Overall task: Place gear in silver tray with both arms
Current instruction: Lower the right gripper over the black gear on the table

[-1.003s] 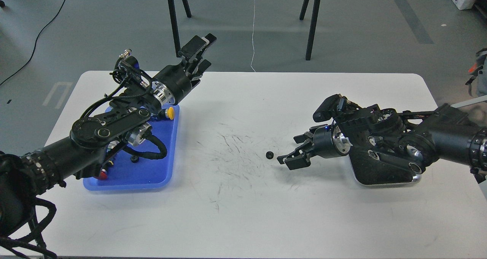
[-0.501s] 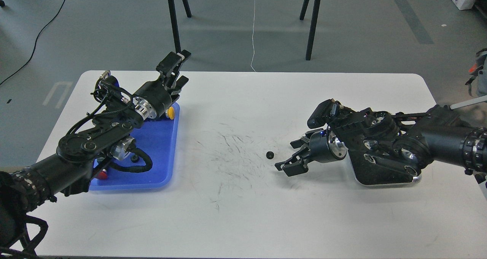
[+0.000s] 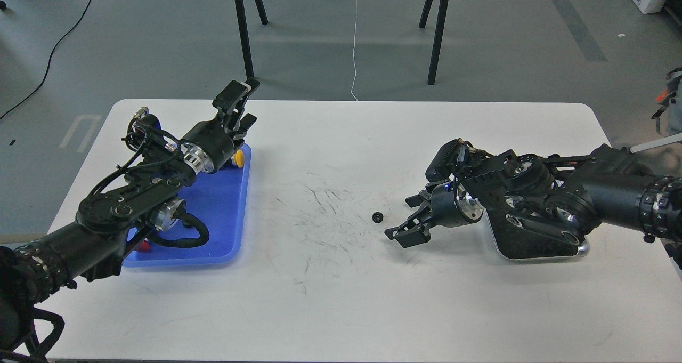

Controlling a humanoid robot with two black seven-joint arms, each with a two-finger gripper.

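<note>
Head view: gear (image 3: 378, 217) just beside right end effector (image 3: 406, 217)

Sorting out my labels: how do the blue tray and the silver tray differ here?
The blue tray is matte plastic at table left, mostly visible; the silver tray is shiny metal with a dark bottom at the right, mostly hidden under the right arm. Both are shallow, round-cornered rectangles lying flat.

Two black jointed arms, silver wrist rings, looped black cables, perhaps a blue light.
</note>
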